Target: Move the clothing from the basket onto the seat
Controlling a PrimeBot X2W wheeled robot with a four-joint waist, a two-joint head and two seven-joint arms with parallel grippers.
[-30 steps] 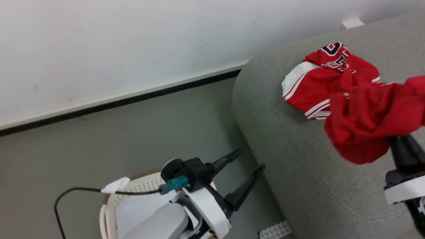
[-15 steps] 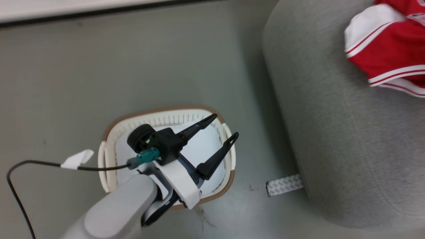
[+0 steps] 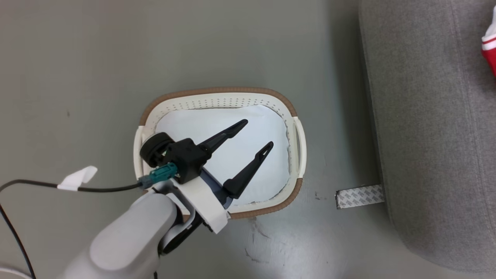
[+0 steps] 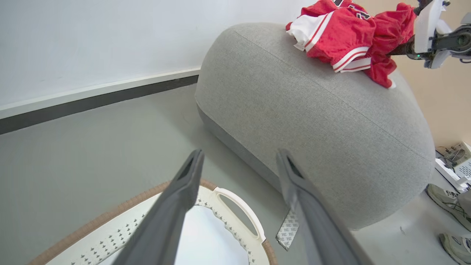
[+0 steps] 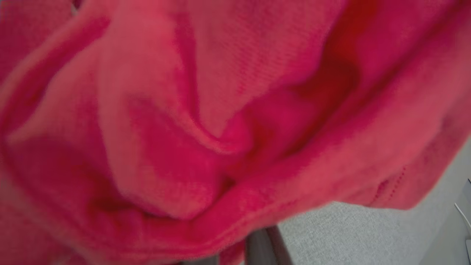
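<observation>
The cream basket [image 3: 217, 92] with a brown rim stands on the floor and holds a pale pad [image 3: 193, 124]. My left gripper [image 3: 258, 133] hangs open over the pad, with nothing between its fingers. The basket's handle [image 4: 235, 195] lies just beyond the left gripper [image 4: 240, 152] in the left wrist view. The grey sofa [image 3: 426, 116] lies to the right, with a sliver of red clothing [image 3: 490, 50] at the edge. A red jersey [image 4: 331, 33] lies on the sofa [image 4: 312, 121]. Beside it my right gripper [image 4: 401, 49] is shut on another red garment [image 4: 386, 36]. That garment [image 5: 220, 110] hides most of its fingers.
A strip of patterned tape [image 3: 360, 195] lies on the floor between basket and sofa. A black cable with a white tag [image 3: 77, 178] trails from my left wrist. A person's shoes [image 4: 447, 200] and a pale device [image 4: 456, 162] are beyond the sofa. A wall with dark baseboard [image 4: 92, 99] stands behind.
The head camera has tilted down, so the view has shifted from the sofa top and wall to the basket. My left gripper stays open over the basket.
</observation>
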